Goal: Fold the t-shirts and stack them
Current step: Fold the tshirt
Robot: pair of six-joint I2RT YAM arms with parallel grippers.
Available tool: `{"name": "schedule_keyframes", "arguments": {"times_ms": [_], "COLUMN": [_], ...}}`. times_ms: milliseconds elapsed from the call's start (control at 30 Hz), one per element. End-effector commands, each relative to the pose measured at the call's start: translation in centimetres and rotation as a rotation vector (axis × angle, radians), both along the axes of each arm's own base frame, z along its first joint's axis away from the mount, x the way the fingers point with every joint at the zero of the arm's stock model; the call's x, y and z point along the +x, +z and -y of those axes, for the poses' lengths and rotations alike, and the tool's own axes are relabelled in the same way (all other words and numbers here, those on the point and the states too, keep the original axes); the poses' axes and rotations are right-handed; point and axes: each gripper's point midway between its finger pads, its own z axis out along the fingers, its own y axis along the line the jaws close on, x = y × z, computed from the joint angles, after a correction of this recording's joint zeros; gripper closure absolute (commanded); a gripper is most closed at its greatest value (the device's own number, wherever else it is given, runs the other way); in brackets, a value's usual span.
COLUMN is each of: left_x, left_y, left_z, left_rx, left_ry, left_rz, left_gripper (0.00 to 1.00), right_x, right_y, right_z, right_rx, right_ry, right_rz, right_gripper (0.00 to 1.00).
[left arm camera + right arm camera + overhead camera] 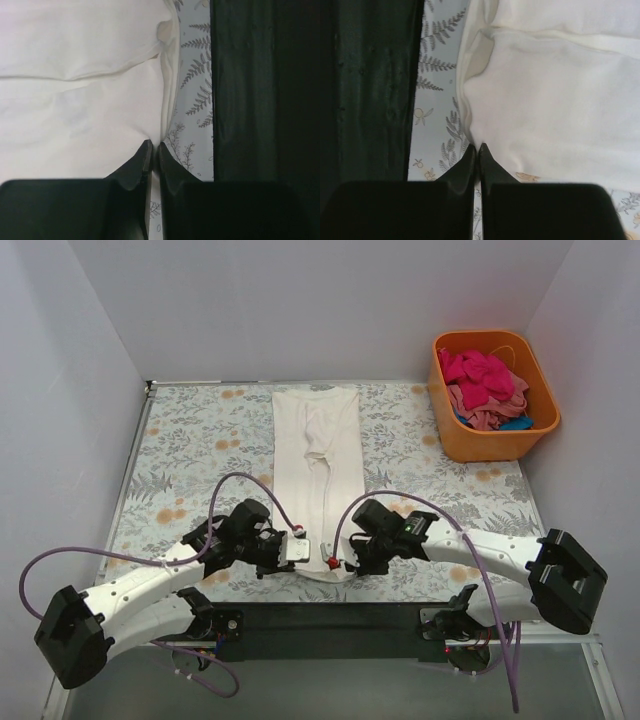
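**Top view.** The white shirt [317,455] lies on the table [200,430] as a long narrow strip. Its long axis runs straight away from the arms, and its near end sits between the two tools. The left gripper [300,548] meets that end from one side and the right gripper [334,562] from the other, with the tips turned toward each other. Both are equally close, each at its own near corner. The rest of the strip extends out beyond both tools. The remaining shirts [485,380] are heaped in the orange tub [490,440], well off to the far side of the right gripper.

**Left wrist view.** The left gripper [151,148] has its fingers pressed together, pinching the shirt [75,110] at its edge. The cloth spreads ahead of the tips, on the side away from the dark base rail [260,100].

**Right wrist view.** The right gripper [475,149] is likewise closed on the hem of the shirt [545,100], and the cloth lies ahead of the tips, away from the rail.

**Assessment.** Both near corners appear secured. The next fold would likely carry this end along the long axis toward the far end.
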Motion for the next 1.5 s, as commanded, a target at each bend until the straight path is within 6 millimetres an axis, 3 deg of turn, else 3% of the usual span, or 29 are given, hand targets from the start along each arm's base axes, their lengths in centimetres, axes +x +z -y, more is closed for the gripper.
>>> {"name": "schedule_keyframes", "arguments": {"times_ms": [0,133,333,467,600,833,967,1067,1233,1467], "left_x": [0.9,6.3,14.2,18.3,22.0,28.2,31.0,32.8,35.1,36.7], "left_y": [3.0,5.4,6.6,5.8,5.4,4.3,3.7,2.8,1.7,0.7], "left_z": [0.3,0.0,-0.5,-0.9,-0.9,-1.6,-1.9,-1.9,-2.1,-2.5], "left_rx": [-0.033,-0.062,-0.079,-0.071,-0.067,-0.063,-0.065,-0.062,-0.050,-0.043], "left_ry": [0.060,0.112,0.177,0.205,0.208,0.237,0.249,0.257,0.271,0.286], "left_rz": [-0.044,0.055,0.180,0.220,0.268,0.320,0.343,0.357,0.385,0.400], "left_gripper": [1.00,1.00,1.00,1.00,1.00,1.00,1.00,1.00,1.00,1.00], "right_x": [2.6,6.6,10.7,15.5,19.2,24.4,27.1,29.0,30.9,32.9], "right_y": [3.6,5.6,5.8,6.9,6.3,5.6,4.4,4.5,2.9,2.1], "right_z": [-0.8,-0.7,-0.9,-1.1,-1.2,-1.4,-1.2,-1.3,-1.4,-1.4], "right_rx": [0.078,0.112,0.089,0.103,0.090,0.084,0.075,0.079,0.060,0.053], "right_ry": [-0.041,-0.073,-0.065,-0.074,-0.077,-0.084,-0.102,-0.117,-0.117,-0.136], "right_rz": [0.039,0.100,0.164,0.235,0.259,0.292,0.294,0.309,0.310,0.329], "right_gripper": [0.99,0.99,0.99,0.99,0.99,0.99,0.99,0.99,0.99,0.99]}}
